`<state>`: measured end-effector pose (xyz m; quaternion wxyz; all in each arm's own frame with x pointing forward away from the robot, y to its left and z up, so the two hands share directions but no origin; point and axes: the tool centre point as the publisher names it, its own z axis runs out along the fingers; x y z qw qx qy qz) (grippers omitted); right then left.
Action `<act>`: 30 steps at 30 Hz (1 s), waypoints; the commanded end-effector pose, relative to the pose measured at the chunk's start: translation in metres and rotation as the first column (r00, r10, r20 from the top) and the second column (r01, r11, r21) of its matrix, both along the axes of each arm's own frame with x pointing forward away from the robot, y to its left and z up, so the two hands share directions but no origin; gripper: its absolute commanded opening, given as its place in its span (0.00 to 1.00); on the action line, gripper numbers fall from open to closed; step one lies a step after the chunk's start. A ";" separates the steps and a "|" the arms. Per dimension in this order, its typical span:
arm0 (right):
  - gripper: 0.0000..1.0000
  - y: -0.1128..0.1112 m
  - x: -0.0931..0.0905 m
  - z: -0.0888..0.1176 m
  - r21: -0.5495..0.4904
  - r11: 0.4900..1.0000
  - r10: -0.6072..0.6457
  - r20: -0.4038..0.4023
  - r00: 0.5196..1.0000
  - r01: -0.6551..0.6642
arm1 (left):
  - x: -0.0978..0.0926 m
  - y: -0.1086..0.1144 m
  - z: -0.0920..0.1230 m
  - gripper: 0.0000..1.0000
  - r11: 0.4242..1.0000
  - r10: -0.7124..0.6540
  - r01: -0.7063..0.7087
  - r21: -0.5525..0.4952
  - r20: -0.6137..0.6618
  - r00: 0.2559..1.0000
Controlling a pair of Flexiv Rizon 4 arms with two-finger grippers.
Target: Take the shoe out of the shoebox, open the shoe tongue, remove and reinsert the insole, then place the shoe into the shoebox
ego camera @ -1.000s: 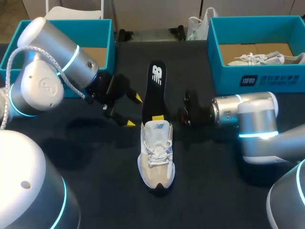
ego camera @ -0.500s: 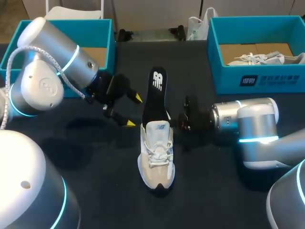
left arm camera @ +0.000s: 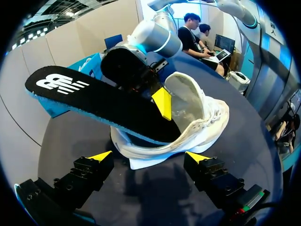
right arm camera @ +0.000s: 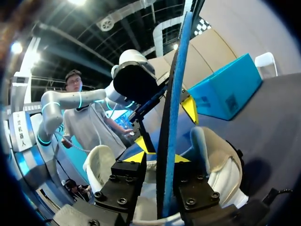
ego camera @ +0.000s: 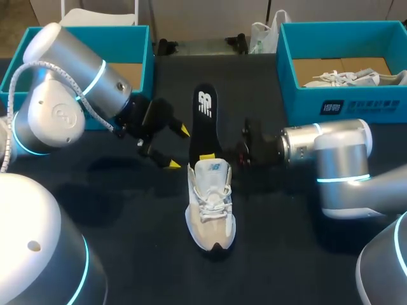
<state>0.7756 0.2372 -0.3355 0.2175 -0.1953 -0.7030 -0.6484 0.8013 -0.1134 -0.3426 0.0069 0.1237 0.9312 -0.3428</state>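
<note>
Letting go of black insole (ego camera: 205, 117) with right gripper (right arm camera: 160, 157), lower end inside white shoe (ego camera: 210, 206) at frame centre. Holding left gripper (ego camera: 178, 147) spread left of heel, ready to steady.

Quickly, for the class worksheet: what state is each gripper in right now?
Left gripper: open, holding nothing.
Right gripper: opening, letting go of the insole.

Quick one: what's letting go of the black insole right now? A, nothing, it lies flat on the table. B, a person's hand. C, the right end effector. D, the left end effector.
C: the right end effector pinches the insole from both sides, while the left end effector stands open beside the shoe.
</note>
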 end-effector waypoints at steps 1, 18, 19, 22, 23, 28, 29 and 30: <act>0.32 0.004 0.003 0.006 -0.012 1.000 0.003 0.005 1.000 -0.003 | 0.000 0.000 0.000 1.00 1.000 -0.001 0.001 0.004 0.000 1.000; 0.00 0.004 0.009 0.013 -0.042 0.998 0.040 -0.014 0.999 -0.040 | 0.000 0.000 0.000 1.00 1.000 -0.001 0.001 0.004 0.000 1.000; 0.00 0.003 0.008 0.010 -0.043 0.998 0.040 -0.025 0.999 -0.041 | 0.000 0.000 0.000 1.00 1.000 -0.001 0.001 0.004 0.000 1.000; 0.00 0.003 0.003 0.002 -0.054 0.997 0.043 -0.063 0.997 -0.046 | 0.000 0.000 0.000 1.00 1.000 -0.001 0.001 0.004 0.000 1.000; 0.00 0.003 0.002 0.001 -0.053 0.998 0.042 -0.070 0.997 -0.046 | 0.000 0.000 0.000 1.00 1.000 -0.001 0.001 0.004 0.000 1.000; 0.00 0.003 -0.011 -0.007 -0.068 0.997 0.037 -0.121 0.992 -0.045 | 0.000 0.000 0.000 1.00 1.000 -0.001 0.001 0.004 0.000 1.000; 0.00 0.003 -0.013 -0.009 -0.063 0.997 0.035 -0.127 0.991 -0.043 | 0.000 0.000 0.000 1.00 1.000 -0.001 0.001 0.004 0.000 1.000; 0.00 0.003 -0.015 -0.011 -0.060 0.997 0.034 -0.136 0.990 -0.042 | 0.000 0.000 0.000 1.00 1.000 -0.001 0.001 0.004 0.000 1.000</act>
